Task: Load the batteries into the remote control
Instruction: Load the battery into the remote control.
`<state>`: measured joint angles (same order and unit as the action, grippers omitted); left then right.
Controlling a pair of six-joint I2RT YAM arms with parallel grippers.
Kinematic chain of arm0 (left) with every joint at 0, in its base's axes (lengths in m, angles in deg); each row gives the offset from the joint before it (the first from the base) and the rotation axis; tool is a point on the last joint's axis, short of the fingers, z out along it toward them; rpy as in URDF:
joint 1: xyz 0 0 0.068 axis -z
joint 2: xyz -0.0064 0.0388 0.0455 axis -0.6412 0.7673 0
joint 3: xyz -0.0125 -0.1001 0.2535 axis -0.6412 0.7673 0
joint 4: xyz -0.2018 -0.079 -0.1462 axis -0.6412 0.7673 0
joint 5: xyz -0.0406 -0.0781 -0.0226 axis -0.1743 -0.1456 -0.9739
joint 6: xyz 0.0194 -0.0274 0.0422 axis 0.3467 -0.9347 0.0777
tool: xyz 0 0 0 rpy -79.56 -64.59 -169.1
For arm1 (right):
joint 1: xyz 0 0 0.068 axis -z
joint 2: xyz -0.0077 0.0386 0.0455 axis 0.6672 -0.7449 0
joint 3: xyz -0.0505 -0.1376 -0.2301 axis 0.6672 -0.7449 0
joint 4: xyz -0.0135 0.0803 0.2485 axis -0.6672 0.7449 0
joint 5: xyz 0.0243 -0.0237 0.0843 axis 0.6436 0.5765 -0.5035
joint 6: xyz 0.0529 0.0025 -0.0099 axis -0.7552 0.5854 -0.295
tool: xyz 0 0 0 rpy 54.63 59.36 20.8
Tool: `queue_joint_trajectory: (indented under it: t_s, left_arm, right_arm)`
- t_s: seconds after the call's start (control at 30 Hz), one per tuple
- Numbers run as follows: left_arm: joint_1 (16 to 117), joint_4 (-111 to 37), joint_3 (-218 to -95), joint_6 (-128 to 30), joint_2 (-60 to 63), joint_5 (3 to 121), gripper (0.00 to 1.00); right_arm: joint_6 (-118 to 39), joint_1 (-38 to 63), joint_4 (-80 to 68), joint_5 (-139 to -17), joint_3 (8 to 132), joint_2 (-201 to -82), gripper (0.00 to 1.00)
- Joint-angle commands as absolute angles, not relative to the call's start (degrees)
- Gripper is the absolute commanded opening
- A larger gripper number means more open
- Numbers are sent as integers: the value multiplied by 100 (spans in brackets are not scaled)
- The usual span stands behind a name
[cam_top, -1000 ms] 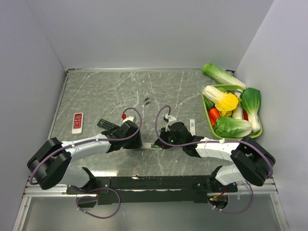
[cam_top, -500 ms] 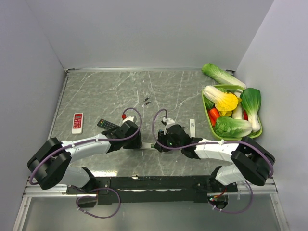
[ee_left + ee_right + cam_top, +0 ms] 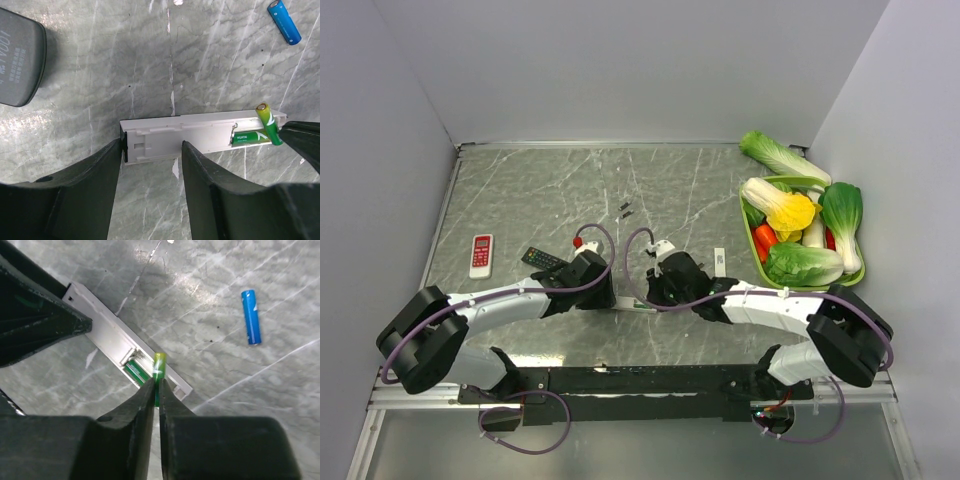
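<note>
The right gripper's (image 3: 156,386) fingers (image 3: 142,400) pinch a green battery (image 3: 159,361), tilted over the white remote's (image 3: 200,131) open compartment. The left gripper's (image 3: 151,150) fingers stand apart at the remote's other end.

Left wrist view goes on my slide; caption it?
Left hand beside the open remote as a green battery tilts in.

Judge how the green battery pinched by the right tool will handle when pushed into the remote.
The green battery looks rigid, smooth and round, so it could pivot or slip between the narrow tips of the right tool. It sits tilted across the open bay of the remote, so pushing may skid it sideways. Dropped on the table, it would probably roll.
</note>
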<state>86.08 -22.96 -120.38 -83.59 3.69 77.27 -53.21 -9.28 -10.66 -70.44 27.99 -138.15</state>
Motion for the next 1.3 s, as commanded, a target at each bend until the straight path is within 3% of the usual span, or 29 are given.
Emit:
queue_joint_trajectory:
  t_s: [0.0,0.23,0.43,0.83,1.27]
  left_arm:
    - [8611,-2126,-12140,-8301,359,7649,56]
    - [8603,-2153,-12149,-8284,403,7605,56]
    - [8603,-2135,-12087,-8284,324,7649,56]
    - [8603,-2188,-12078,-8301,306,7622,57]
    - [8603,-2205,-12043,-8310,297,7631,57]
  right_arm:
    - [-4447,-965,-453,-7125,3222,-13624,13]
    - [-4015,-965,-83,-7698,3591,-14081,14]
    - [-4208,-957,39,-7540,3714,-14081,25]
    - [-4164,-957,865,-7259,4170,-13834,36]
    - [-4253,-1106,1499,-7047,4716,-14634,31]
